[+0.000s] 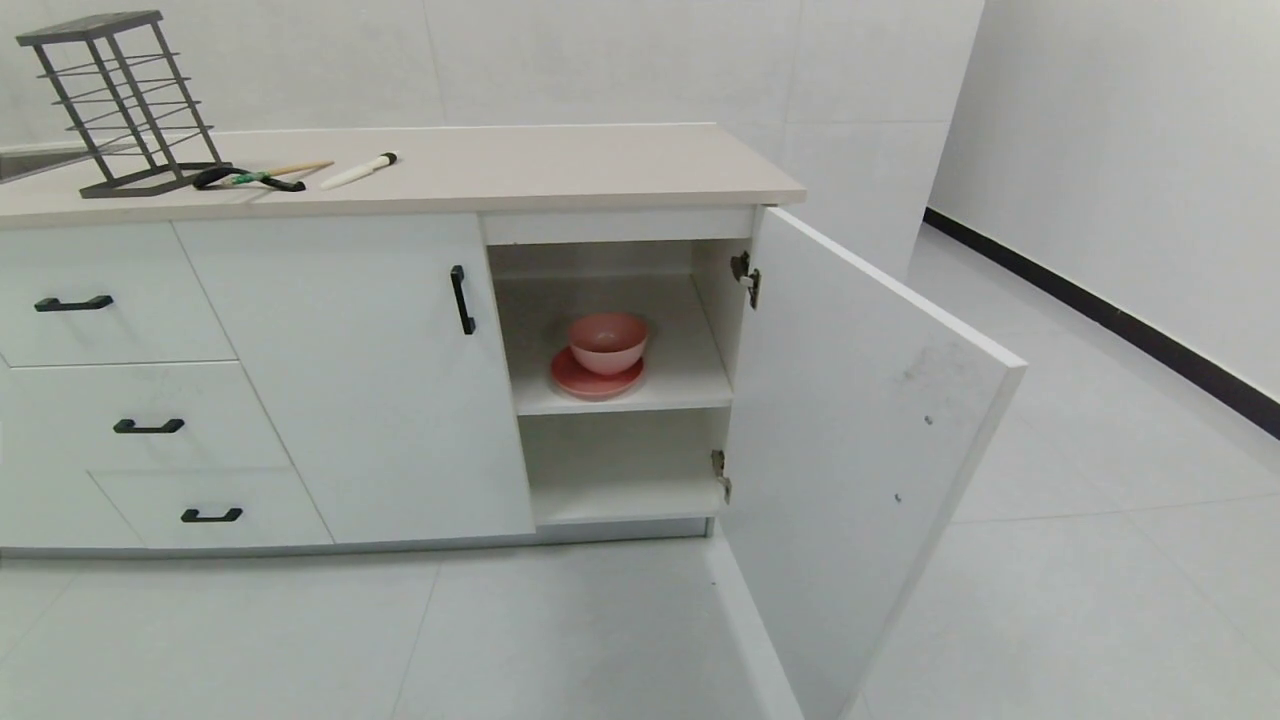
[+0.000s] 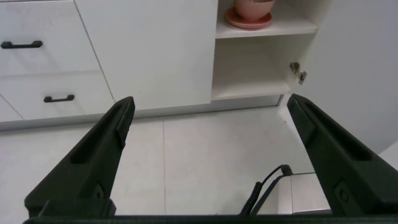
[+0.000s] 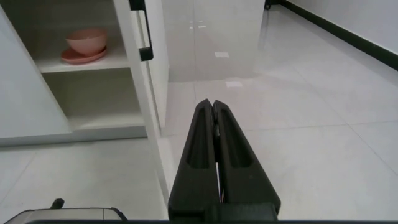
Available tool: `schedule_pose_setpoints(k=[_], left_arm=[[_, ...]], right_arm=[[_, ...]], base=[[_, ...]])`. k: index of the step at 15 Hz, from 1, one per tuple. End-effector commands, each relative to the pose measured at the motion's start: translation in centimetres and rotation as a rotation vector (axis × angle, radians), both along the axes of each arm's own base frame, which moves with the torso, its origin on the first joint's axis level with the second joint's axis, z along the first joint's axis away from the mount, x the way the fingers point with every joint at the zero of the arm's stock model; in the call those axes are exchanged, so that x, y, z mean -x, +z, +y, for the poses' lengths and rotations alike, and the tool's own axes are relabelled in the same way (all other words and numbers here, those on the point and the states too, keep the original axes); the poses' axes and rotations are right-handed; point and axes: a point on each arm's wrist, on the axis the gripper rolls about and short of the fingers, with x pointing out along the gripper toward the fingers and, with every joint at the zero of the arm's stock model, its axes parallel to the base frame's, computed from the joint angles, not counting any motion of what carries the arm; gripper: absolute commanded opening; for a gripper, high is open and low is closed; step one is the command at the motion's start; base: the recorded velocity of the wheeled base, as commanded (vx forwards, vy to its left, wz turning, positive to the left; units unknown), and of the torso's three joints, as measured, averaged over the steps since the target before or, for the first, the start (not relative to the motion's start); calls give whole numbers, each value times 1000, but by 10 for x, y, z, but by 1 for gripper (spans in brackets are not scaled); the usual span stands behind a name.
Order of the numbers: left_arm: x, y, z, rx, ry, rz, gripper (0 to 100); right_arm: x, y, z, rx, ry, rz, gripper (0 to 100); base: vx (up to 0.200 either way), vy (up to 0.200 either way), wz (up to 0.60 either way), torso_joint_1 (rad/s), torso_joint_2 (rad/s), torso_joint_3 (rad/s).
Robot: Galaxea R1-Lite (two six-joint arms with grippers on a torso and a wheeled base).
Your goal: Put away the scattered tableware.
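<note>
My left pincer (image 2: 210, 102) hung over the floor, spread wide and empty. My right pincer (image 3: 213, 104) was pressed shut on nothing. Beyond, the cupboard door (image 1: 860, 420) stood open, with the pink bowl (image 1: 608, 341) on the pink plate (image 1: 595, 378) on the upper shelf (image 1: 680, 385); that part looked done. Farthest, a brush (image 1: 262, 177) and a white utensil (image 1: 358, 171) lay on the counter (image 1: 560, 165), probably left to stow.

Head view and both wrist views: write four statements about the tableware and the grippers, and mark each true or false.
1. The pink bowl sits on the pink plate. True.
2. Both rest on the lower shelf. False: they are on the upper shelf.
3. The left gripper is open and empty. True.
4. The right gripper grips a spoon. False: its fingers are shut together with nothing between them.
</note>
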Motion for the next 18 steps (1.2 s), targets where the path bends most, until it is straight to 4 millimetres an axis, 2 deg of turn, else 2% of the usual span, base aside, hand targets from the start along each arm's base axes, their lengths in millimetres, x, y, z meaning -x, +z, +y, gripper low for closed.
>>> schedule_pose_setpoints(k=[1, 5, 6, 7, 8, 9, 11, 14, 18], left_arm=[[0, 0, 0, 2, 0, 1, 100], [0, 0, 0, 4, 2, 1, 100], [0, 0, 0, 3, 1, 1, 100], [0, 0, 0, 3, 1, 1, 100], [0, 0, 0, 3, 1, 1, 100], [0, 0, 0, 1, 1, 1, 100], [0, 0, 0, 1, 1, 1, 100], [0, 0, 0, 1, 1, 1, 100], [0, 0, 0, 1, 1, 1, 100]], right_arm=[[0, 0, 0, -3, -1, 3, 0], [0, 0, 0, -3, 1, 5, 0], [-1, 0, 0, 1, 6, -4, 0], [0, 10, 0, 2, 9, -96, 0], [5, 33, 1, 30, 23, -261, 0], [7, 43, 2, 46, 76, -268, 0], [5, 60, 5, 48, 231, -185, 0], [-16, 86, 7, 45, 329, -67, 0], [-49, 91, 9, 41, 425, 106, 0]], base=[[0, -200, 0, 2, -7, 2], [0, -200, 0, 2, 1, 0], [0, 0, 0, 0, 0, 0], [0, 0, 0, 0, 0, 0], [0, 0, 0, 0, 0, 0], [0, 0, 0, 0, 0, 0], [0, 0, 0, 0, 0, 0], [0, 0, 0, 0, 0, 0], [0, 0, 0, 0, 0, 0]])
